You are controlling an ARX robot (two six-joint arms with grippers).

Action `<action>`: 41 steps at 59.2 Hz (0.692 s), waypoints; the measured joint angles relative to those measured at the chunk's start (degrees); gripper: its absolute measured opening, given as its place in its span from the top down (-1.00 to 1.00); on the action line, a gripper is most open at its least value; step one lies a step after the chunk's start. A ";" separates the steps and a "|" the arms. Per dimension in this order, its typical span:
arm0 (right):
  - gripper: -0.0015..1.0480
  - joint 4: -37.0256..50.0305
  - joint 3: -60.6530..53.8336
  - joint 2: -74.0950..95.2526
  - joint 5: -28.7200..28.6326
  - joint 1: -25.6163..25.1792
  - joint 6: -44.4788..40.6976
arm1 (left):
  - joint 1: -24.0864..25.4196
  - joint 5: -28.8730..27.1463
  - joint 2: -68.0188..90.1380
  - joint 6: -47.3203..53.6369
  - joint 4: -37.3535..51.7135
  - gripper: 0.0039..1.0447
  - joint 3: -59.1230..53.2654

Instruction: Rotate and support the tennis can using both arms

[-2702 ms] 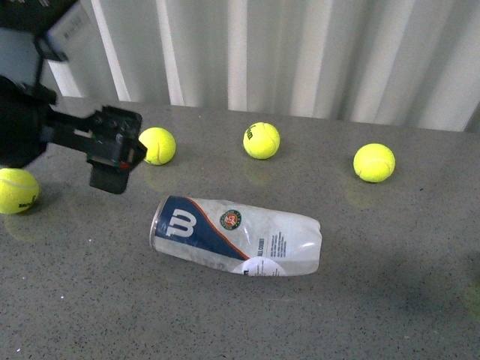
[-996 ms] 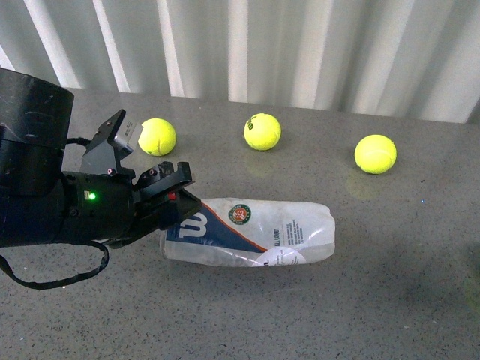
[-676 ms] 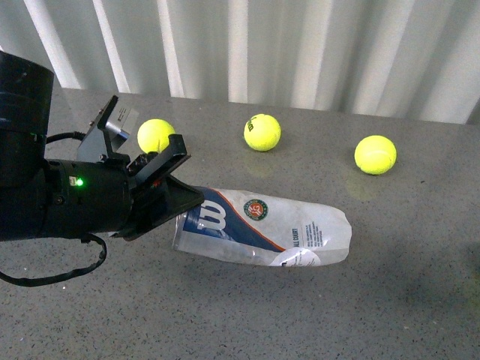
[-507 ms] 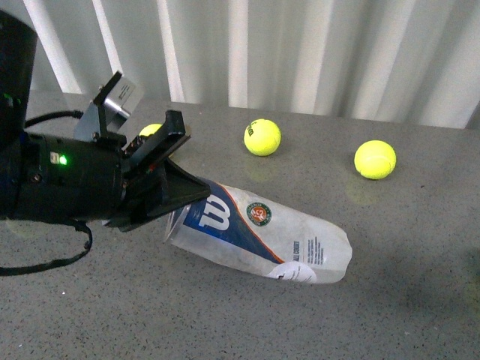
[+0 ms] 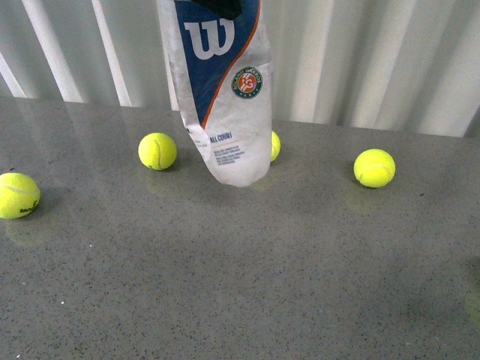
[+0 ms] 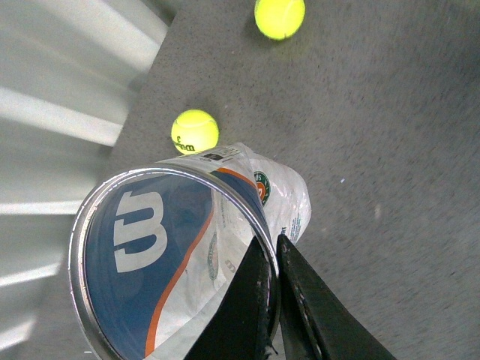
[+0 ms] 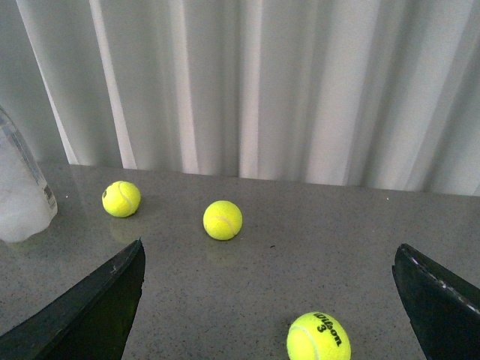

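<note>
So, front view first: the tennis can (image 5: 225, 90) hangs nearly upright in front of the white pleated backdrop (image 5: 360, 60). Its Wilson end points up and runs out of the top of the frame, and its closed end sits low over the grey table (image 5: 240, 285). It might be resting on the table or just off it, I can't really tell from here. Four tennis balls (image 5: 157, 150) lie around it, one half hidden behind the can.

Left wrist view: my left gripper (image 6: 273, 247) is clamped on the can's metal rim, one finger inside the open mouth and one outside.

Right wrist view: my right gripper (image 7: 268, 251) is spread wide and gripping nothing. It's well apart from the can, which only peeks in at the frame edge.
</note>
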 joint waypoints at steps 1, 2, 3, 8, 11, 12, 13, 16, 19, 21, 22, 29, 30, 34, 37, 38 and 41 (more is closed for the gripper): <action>-0.86 0.00 0.00 0.00 0.00 0.00 0.00 | -0.24 -0.28 0.22 0.83 0.00 0.94 0.02; -0.86 0.00 0.00 0.00 0.00 0.00 0.00 | -0.76 -0.96 0.61 2.45 0.09 0.94 0.00; -0.86 -0.02 0.00 0.00 0.00 0.00 0.00 | -1.03 -1.40 0.87 2.82 0.20 0.94 -0.02; -0.86 0.00 0.00 0.00 0.00 0.00 0.00 | -3.08 -4.98 2.67 7.69 3.04 0.94 -1.31; -0.86 0.00 0.00 0.00 0.00 0.00 0.00 | -3.80 -5.14 3.15 8.68 4.00 0.94 -2.34; -0.86 0.00 0.00 0.00 0.00 0.00 0.00 | -4.15 -4.92 3.30 8.87 4.26 0.94 -2.89; -0.86 0.00 0.00 0.00 0.00 0.00 0.00 | -4.42 -4.63 3.41 8.94 4.52 0.94 -3.48; -0.86 0.00 0.00 0.00 0.02 0.00 0.00 | -5.01 -4.09 3.52 8.96 5.09 0.94 -4.70; -0.86 0.00 0.00 0.00 0.02 0.00 0.00 | -5.57 -3.30 3.54 9.16 5.05 0.94 -5.90; -0.86 0.00 0.00 0.00 0.02 0.00 0.00 | -5.90 -2.89 3.54 9.22 5.05 0.94 -6.49; -0.86 0.00 0.00 0.00 0.00 0.00 0.00 | -6.08 -2.60 3.54 9.31 5.03 0.94 -6.80; -0.86 0.00 0.00 0.00 0.00 0.00 0.00 | -6.60 -1.05 4.39 9.70 3.74 0.94 -7.41; -0.86 0.00 0.00 0.00 0.00 0.00 0.00 | -6.60 -1.07 4.66 9.73 3.67 0.94 -7.41; -0.86 0.00 0.00 0.00 0.00 0.00 0.00 | -6.62 -1.29 5.97 9.94 3.67 0.94 -7.34; -0.86 0.00 0.00 0.00 0.00 0.00 0.00 | -6.62 -1.29 7.06 9.92 3.69 0.94 -7.15; -0.86 0.00 0.00 0.00 0.00 0.00 0.00 | -6.62 -1.29 7.30 9.92 3.69 0.94 -7.06; -0.86 0.00 0.00 0.00 0.00 0.00 0.00 | -6.62 -1.25 8.39 9.88 3.87 0.94 -6.69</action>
